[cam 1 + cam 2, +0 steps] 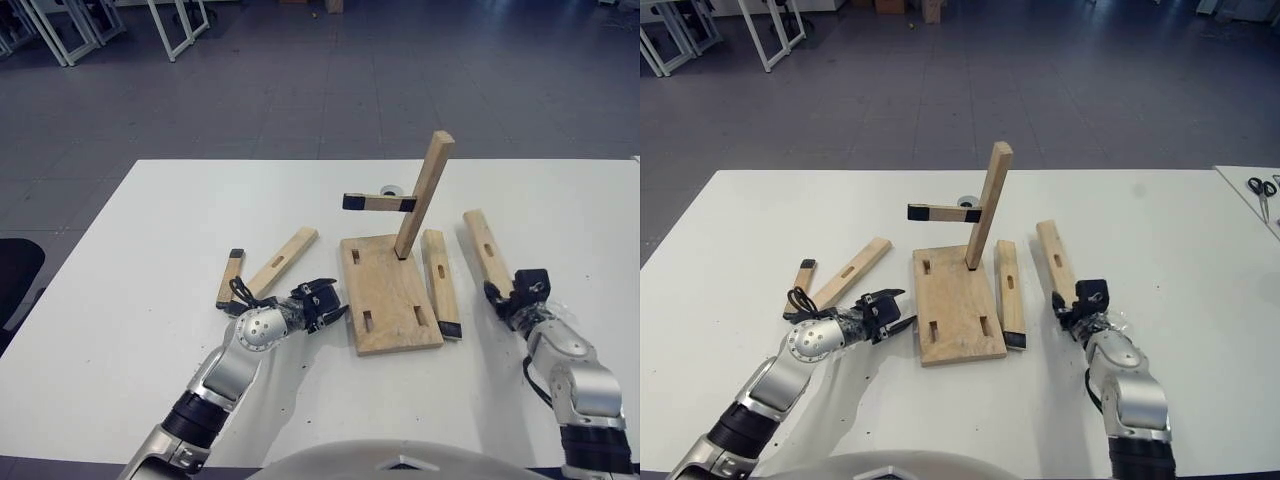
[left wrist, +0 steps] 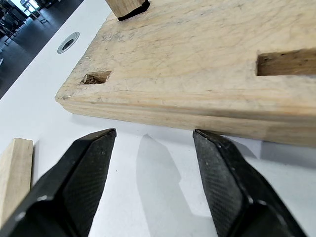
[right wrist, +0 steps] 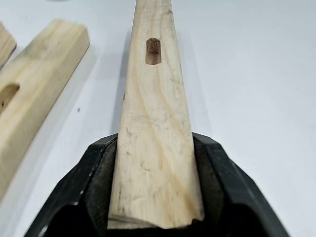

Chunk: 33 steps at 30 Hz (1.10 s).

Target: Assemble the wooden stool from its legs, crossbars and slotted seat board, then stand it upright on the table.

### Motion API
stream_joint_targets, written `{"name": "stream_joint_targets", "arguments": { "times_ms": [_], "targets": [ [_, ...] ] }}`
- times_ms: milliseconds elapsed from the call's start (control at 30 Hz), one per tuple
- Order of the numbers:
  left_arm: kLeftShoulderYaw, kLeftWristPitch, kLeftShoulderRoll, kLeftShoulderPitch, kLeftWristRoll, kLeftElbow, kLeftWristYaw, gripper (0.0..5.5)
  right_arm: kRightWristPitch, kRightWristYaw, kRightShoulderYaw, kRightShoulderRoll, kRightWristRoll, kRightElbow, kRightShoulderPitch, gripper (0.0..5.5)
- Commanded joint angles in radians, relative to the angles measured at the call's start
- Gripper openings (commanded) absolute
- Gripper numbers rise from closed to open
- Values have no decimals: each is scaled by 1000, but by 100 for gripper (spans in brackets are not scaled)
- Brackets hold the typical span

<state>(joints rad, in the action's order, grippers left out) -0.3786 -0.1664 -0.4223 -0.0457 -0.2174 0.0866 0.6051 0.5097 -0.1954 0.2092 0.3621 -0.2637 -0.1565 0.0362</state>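
**A:** From the head, how was the left claw (image 1: 333, 303)?

**B:** Partly open and holding nothing. It sat low on the table (image 1: 150, 250), just beside the board's (image 1: 385, 290) near left edge.

**A:** And the right claw (image 1: 507, 295)?

**B:** Closed on the near end of the outer leg (image 1: 483, 245), which lay flat to the right of the board.

**A:** Around them?

**B:** An upright leg (image 1: 424, 195) stood in the board's far right slot, with a crossbar (image 1: 378, 203) jutting left from it. A middle leg (image 1: 440, 282) lay along the board's right edge. A loose leg (image 1: 283, 262) and a short bar (image 1: 230, 277) lay just beyond the left claw.

**A:** Left wrist?

**B:** The fingers (image 2: 84, 173) were spread with bare table between them. The board's edge was just ahead of the tips.

**A:** Right wrist?

**B:** The pads pressed both sides of the outer leg. The middle leg lay alongside.
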Motion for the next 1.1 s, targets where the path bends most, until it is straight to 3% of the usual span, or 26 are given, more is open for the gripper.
{"name": "stream_joint_targets", "arguments": {
  "times_ms": [33, 167, 300, 333, 500, 667, 967, 1100],
  "targets": [
    [110, -63, 10, 28, 115, 24, 6, 290, -66, -50, 153, -21, -198, -38, -202, 202],
    [369, -291, 90, -6, 474, 171, 4, 309, 60, -109, 246, -33, -571, -145, -325, 202],
    [567, -606, 177, -132, 995, 287, -56, 367, 202, -185, 210, 5, -832, -226, -328, 202],
    [599, -668, 189, -157, 1131, 301, -81, 393, 226, -209, 191, 18, -859, -231, -330, 202],
    [643, -751, 273, -257, 1691, 264, -298, 396, 343, -385, 86, 72, -965, -210, -326, 202],
    [575, -755, 251, -274, 1802, 261, -393, 396, 432, -518, 19, 106, -1045, -172, -324, 202],
    [485, -746, 197, -282, 1744, 296, -371, 396, 470, -605, -92, 106, -1018, -142, -345, 202],
    [474, -756, 134, -275, 1711, 303, -310, 328, 467, -616, -107, 114, -1001, -136, -344, 202]
  ]
}}
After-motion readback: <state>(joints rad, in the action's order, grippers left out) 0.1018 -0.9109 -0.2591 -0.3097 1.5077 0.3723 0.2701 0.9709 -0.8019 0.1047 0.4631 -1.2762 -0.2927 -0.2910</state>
